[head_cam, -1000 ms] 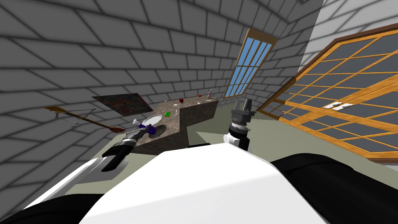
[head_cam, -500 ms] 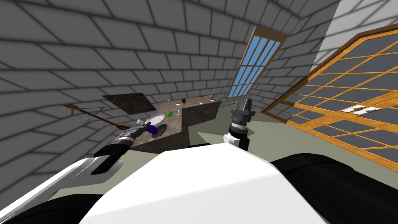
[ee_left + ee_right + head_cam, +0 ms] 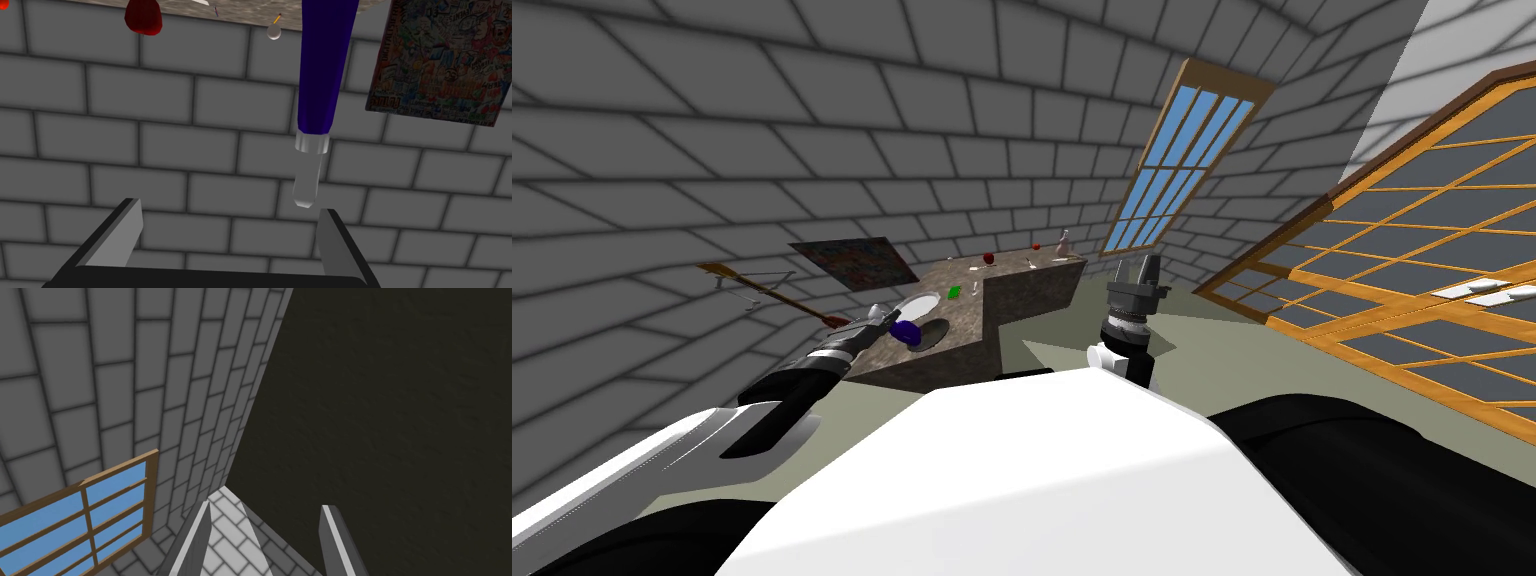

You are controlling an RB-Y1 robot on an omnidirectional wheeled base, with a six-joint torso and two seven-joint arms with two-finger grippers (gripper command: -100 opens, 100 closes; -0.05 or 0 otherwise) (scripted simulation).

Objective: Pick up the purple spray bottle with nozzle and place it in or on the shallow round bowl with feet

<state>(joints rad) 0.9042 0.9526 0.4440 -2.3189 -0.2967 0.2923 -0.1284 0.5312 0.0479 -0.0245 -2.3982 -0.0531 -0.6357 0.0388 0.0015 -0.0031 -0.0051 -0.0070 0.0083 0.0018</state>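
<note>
The stone-topped table (image 3: 1012, 295) is the biggest thing ahead of you in the head view, running from its near end at 8 o'clock away toward 1 o'clock. A colourful poster (image 3: 852, 262) hangs on the wall at 10 o'clock from that near end. On the near end sit a white round dish (image 3: 920, 300) and, at its 5 o'clock, a grey round bowl (image 3: 937, 335), which I judge to be the target. The purple spray bottle (image 3: 907, 333) stands upright at the grey bowl's 9 o'clock edge. I cannot tell whether it rests inside or on the rim.

Your left gripper (image 3: 228, 207) points at the bottle with its fingers (image 3: 120, 235) spread wide, grasping nothing. In the wrist view the pale nozzle (image 3: 307, 182) pokes toward the gripper just beside one finger, seemingly not touching it.

This looks like the release step. Draw the left hand straight back along the line of the fingers, slowly, so that finger cannot hook the nozzle and drag the bottle off the bowl. Then check in the head view that the bottle has settled.

The right gripper (image 3: 1144, 268) stands upright at the table's 3 o'clock, fingers parted and empty, well apart from the work. The white dish is the only close neighbour. A small green thing (image 3: 954, 292), a red thing (image 3: 988, 258) and a pale bottle (image 3: 1063, 242) sit farther along toward 1 o'clock, out of your way.
</note>
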